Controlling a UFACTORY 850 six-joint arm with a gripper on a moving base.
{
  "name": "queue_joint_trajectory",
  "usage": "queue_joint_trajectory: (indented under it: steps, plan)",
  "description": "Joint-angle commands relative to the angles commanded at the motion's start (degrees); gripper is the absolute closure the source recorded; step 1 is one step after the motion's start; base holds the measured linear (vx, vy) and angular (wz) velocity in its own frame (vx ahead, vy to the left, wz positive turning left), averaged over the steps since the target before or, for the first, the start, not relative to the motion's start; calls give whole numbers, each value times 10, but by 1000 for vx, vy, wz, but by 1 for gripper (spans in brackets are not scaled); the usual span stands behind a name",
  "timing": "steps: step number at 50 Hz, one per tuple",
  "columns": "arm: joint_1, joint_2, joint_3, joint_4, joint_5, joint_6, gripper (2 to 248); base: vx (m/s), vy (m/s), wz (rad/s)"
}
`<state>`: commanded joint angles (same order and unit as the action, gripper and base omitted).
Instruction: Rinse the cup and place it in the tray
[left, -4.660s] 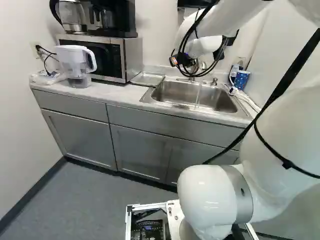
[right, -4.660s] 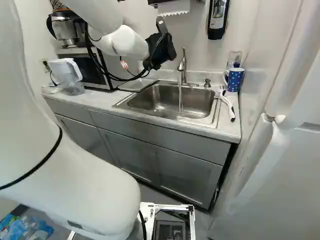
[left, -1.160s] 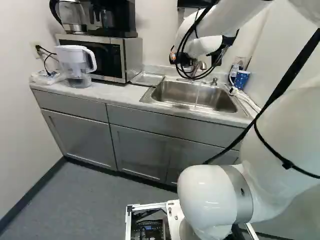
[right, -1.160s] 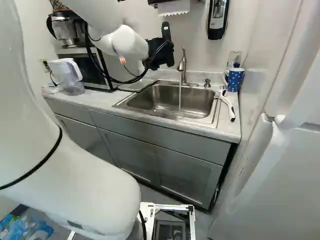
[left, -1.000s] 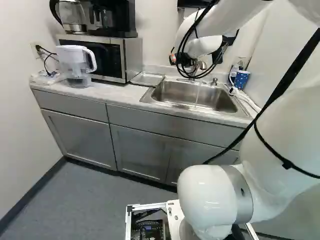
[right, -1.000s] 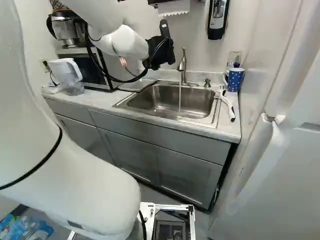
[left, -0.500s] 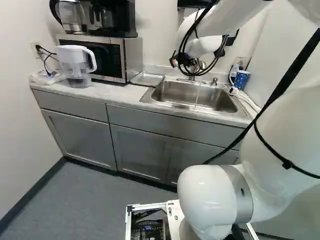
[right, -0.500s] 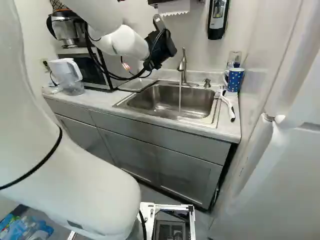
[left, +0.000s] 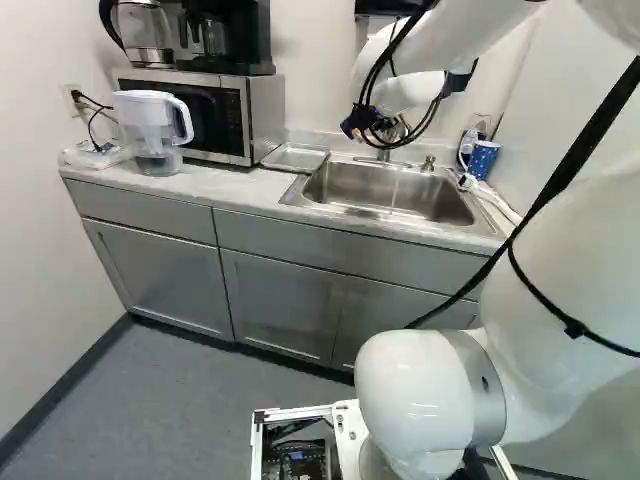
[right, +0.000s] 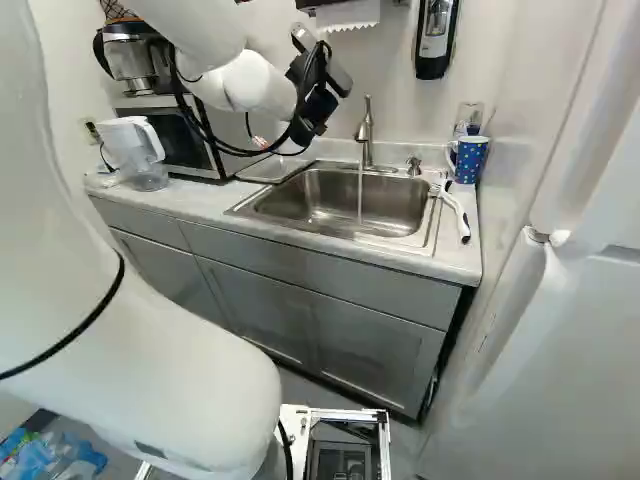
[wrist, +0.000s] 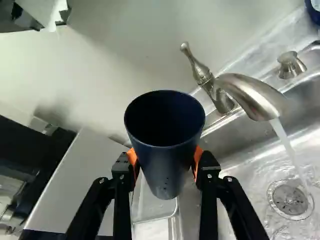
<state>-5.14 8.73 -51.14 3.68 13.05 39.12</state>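
Observation:
In the right base view my gripper (right: 316, 98) hangs beside the faucet, above the sink's back left. Seen from the wrist, the gripper (wrist: 165, 162) is shut on a dark blue cup (wrist: 166, 175), orange pads pressing on opposite sides, the cup's mouth towards the camera. The faucet (wrist: 250, 95) runs beside the cup, and its stream (wrist: 286, 142) falls into the sink (wrist: 240, 150) clear of the cup. The tray (left: 296, 157) lies on the counter between microwave and sink; in the wrist view it shows partly, beyond the cup's base.
The microwave (left: 230, 115) stands left of the tray, with a water pitcher (left: 155, 130) farther left. A blue dotted mug (right: 468, 160) and a white brush (right: 455, 212) lie right of the sink. A soap dispenser (right: 435, 38) hangs on the wall.
The gripper has turned at the wrist, its upper end tipping leftward in the right base view; the dark blue cup has come into sight in the left base view. The base stays put.

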Motion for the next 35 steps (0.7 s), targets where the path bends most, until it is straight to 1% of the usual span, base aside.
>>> queue_joint_trajectory:
  steps: [35]
  plan:
    - [0, 0, 0, 0, 0, -211, 128, 0, 0, 0]
